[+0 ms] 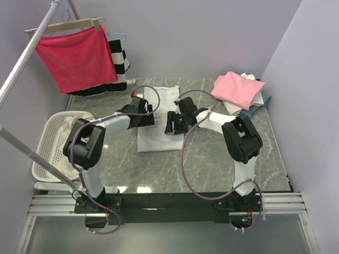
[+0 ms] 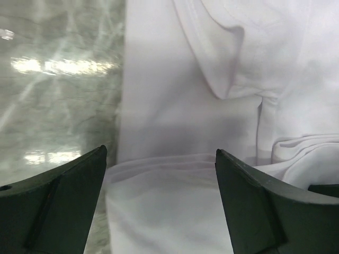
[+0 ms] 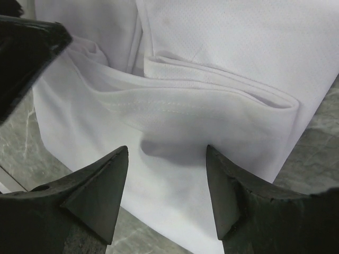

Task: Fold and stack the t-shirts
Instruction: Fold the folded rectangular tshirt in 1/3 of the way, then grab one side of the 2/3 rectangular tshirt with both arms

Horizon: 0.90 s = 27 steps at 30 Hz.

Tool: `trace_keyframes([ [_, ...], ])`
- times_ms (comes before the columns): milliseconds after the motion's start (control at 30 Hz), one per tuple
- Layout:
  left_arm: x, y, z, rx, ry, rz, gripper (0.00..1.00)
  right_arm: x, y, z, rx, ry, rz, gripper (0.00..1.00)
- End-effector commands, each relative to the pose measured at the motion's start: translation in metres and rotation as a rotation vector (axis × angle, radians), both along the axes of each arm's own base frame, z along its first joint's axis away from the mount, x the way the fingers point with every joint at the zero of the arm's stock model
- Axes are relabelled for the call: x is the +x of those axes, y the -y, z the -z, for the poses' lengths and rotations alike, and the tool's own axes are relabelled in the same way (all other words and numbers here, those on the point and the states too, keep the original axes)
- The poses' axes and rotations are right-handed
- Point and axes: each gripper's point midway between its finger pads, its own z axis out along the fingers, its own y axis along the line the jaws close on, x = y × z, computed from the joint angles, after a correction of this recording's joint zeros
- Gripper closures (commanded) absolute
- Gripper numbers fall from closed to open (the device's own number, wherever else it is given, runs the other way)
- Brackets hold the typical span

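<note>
A white t-shirt (image 1: 158, 138) lies partly folded on the marble table, in the middle. My left gripper (image 1: 146, 118) is over its left part, jaws open, with a raised fold of white cloth (image 2: 169, 201) between the fingers. My right gripper (image 1: 170, 124) is over its right part, jaws open, above a folded hem (image 3: 212, 114). In the wrist views the left gripper (image 2: 160, 151) and the right gripper (image 3: 167, 148) are both spread wide, with nothing pinched. A pile of folded shirts stands at the back right, pink (image 1: 238, 89) on top, with white and blue-grey (image 1: 260, 103) beneath.
A white laundry basket (image 1: 46, 143) stands at the table's left edge. A red cloth on a wooden hanger (image 1: 79, 57) and a striped garment (image 1: 122, 61) hang at the back left from a metal rail (image 1: 26, 53). The left gripper's black body shows in the right wrist view (image 3: 24, 50).
</note>
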Motion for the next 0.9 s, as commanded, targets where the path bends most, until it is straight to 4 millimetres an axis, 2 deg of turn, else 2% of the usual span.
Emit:
trace_keyframes([
  [0, 0.020, -0.004, -0.062, -0.014, 0.171, -0.030, 0.11, 0.012, 0.012, -0.016, 0.011, 0.120, 0.005, 0.32],
  [67, 0.021, -0.001, -0.084, -0.043, 0.217, -0.017, 0.09, 0.017, 0.001, -0.040, 0.088, 0.202, -0.039, 0.30],
  [133, 0.023, 0.001, -0.104, -0.062, 0.250, -0.012, 0.07, 0.016, -0.001, -0.067, 0.136, 0.272, -0.061, 0.28],
  [200, 0.021, 0.001, -0.111, -0.061, 0.243, -0.005, 0.07, 0.022, 0.001, -0.097, 0.171, 0.349, -0.050, 0.27],
  [233, 0.018, 0.000, -0.115, -0.065, 0.244, -0.008, 0.07, 0.024, 0.003, -0.104, 0.179, 0.370, -0.045, 0.26],
  [267, 0.015, -0.002, -0.115, -0.065, 0.240, -0.014, 0.07, 0.026, 0.007, -0.111, 0.175, 0.386, -0.031, 0.25],
  [300, 0.007, -0.004, -0.106, -0.064, 0.216, -0.016, 0.06, 0.029, 0.013, -0.119, 0.169, 0.403, -0.008, 0.25],
  [367, -0.004, -0.010, -0.104, -0.066, 0.207, -0.028, 0.04, 0.032, 0.030, -0.116, 0.127, 0.382, 0.036, 0.25],
  [400, -0.016, -0.015, -0.088, -0.060, 0.167, -0.036, 0.04, 0.032, 0.037, -0.113, 0.110, 0.366, 0.053, 0.25],
  [433, -0.022, -0.016, -0.089, -0.068, 0.171, -0.033, 0.03, 0.035, 0.050, -0.109, 0.095, 0.347, 0.077, 0.25],
  [467, -0.028, -0.019, -0.083, -0.068, 0.159, -0.036, 0.02, 0.031, 0.057, -0.099, 0.080, 0.312, 0.084, 0.25],
  [500, -0.041, -0.023, -0.068, -0.066, 0.124, -0.044, 0.02, 0.029, 0.064, -0.094, 0.066, 0.295, 0.094, 0.25],
  [567, -0.051, -0.024, -0.065, -0.087, 0.120, -0.043, 0.02, 0.021, 0.079, -0.079, 0.047, 0.241, 0.093, 0.25],
  [600, -0.062, -0.027, -0.053, -0.095, 0.088, -0.048, 0.01, 0.018, 0.082, -0.074, 0.041, 0.223, 0.086, 0.25],
  [667, -0.069, -0.026, -0.050, -0.116, 0.089, -0.045, 0.01, 0.007, 0.089, -0.062, 0.020, 0.184, 0.064, 0.25],
  [700, -0.077, -0.030, -0.040, -0.117, 0.067, -0.054, 0.01, 0.003, 0.090, -0.059, 0.018, 0.172, 0.054, 0.25],
  [867, -0.092, -0.030, -0.033, -0.149, 0.055, -0.047, 0.00, -0.022, 0.088, -0.036, 0.036, 0.080, 0.011, 0.25],
])
